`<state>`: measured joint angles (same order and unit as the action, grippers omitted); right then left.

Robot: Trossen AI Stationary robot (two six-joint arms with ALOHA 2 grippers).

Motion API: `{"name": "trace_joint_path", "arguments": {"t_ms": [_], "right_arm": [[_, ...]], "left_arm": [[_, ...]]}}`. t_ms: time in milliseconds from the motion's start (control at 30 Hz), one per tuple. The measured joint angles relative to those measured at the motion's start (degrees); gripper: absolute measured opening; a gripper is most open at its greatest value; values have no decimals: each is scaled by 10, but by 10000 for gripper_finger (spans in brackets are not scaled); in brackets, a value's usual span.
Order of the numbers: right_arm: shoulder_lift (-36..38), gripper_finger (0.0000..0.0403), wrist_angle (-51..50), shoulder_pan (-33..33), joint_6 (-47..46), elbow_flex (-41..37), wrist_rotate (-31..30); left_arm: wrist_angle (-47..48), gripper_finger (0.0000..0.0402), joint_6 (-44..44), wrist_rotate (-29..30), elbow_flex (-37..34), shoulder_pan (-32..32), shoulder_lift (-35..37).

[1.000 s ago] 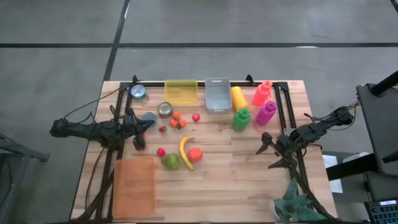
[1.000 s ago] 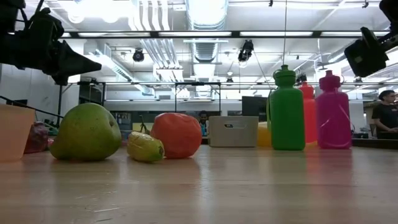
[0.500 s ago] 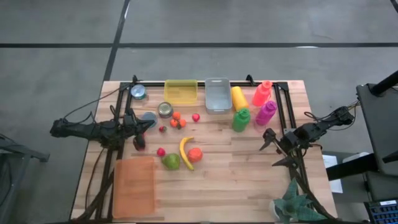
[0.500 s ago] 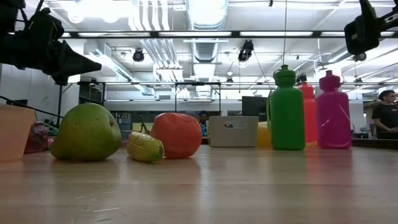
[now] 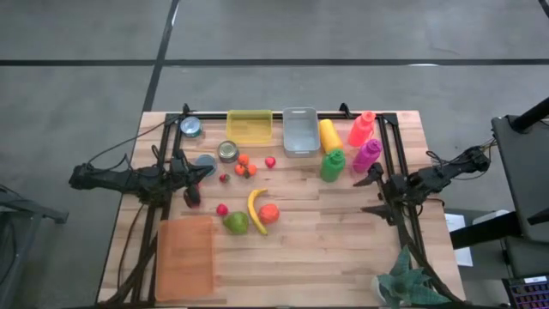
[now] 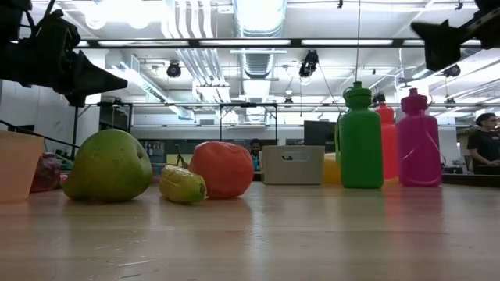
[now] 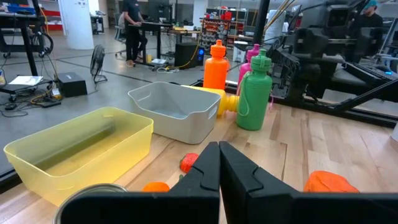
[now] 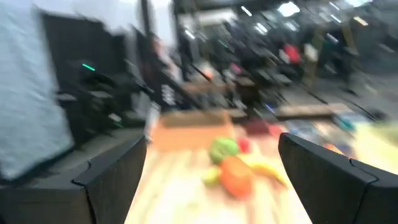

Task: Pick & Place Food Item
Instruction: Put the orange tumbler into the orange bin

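1. Left gripper point(image 5: 208, 169), closed and empty, waits near the small fruit.
2. Banana point(image 5: 256, 210) lies mid-tabletop point(image 5: 326, 249), long axis front-to-back, beside the orange point(image 5: 269, 213).
3. Right gripper point(image 5: 374, 189), wide open and empty, points leftward at them, well apart.

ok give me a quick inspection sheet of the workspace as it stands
surface: wooden table, black frame rails along its edges.
job's things: banana, green pear and orange fruit grouped near the middle; small red and orange pieces farther back.
clutter: yellow bin, clear bin, four coloured bottles, two cans, orange tray.
grippers: left tool shut, empty, near the cans; right tool open, empty, by the bottles.
cables: a cable loops by the left arm.
surroundings: grey floor; a person stands behind the table in the low view.
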<state>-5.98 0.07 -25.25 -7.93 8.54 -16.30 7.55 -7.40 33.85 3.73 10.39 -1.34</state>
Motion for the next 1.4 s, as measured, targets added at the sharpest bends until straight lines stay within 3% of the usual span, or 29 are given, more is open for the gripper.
{"name": "trace_joint_path", "arguments": {"t_ms": [167, 400, 600, 767, 1033, 1400], "right_arm": [[-88, 361, -35, 10, -23, 38, -64], [-267, 361, -16, 62, -15, 110, -61], [-383, 361, -44, 108, 7, 218, -19], [-410, 361, -66, 115, 23, 296, -18], [-412, 361, -211, 131, 21, 408, -19], [-503, 361, -224, 189, 58, 427, -17]], "left_arm": [[0, 0, 0, 0, 0, 0, 0], [0, 0, 0, 0, 0, 0, 0], [0, 0, 0, 0, 0, 0, 0], [0, 0, 0, 0, 0, 0, 0], [0, 0, 0, 0, 0, 0, 0], [0, 0, 0, 0, 0, 0, 0]]}}
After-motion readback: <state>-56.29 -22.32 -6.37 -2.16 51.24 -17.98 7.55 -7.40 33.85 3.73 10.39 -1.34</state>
